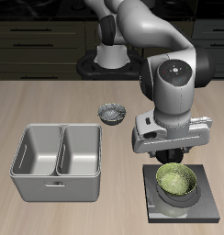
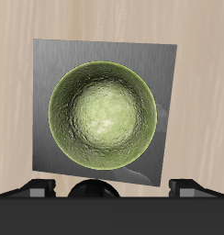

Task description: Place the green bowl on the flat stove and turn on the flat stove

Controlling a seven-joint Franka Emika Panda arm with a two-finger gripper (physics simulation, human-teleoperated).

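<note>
The green bowl (image 1: 177,180) (image 2: 103,114), olive and mottled with a pale rim, rests upright in the middle of the flat stove (image 1: 207,204) (image 2: 50,64), a dark square plate near the table's front edge. My gripper (image 1: 173,159) hangs just behind the bowl. In the wrist view its fingertips (image 2: 37,188) stand wide apart, well outside the bowl's rim. The gripper is open and does not touch the bowl. A black round shape (image 2: 95,192) shows at the stove's edge between the fingers; I cannot tell if it is the knob.
A grey metal double-basin tray (image 1: 27,176) stands beside the stove. A grey-white patterned bowl (image 1: 111,113) sits farther back, behind the tray.
</note>
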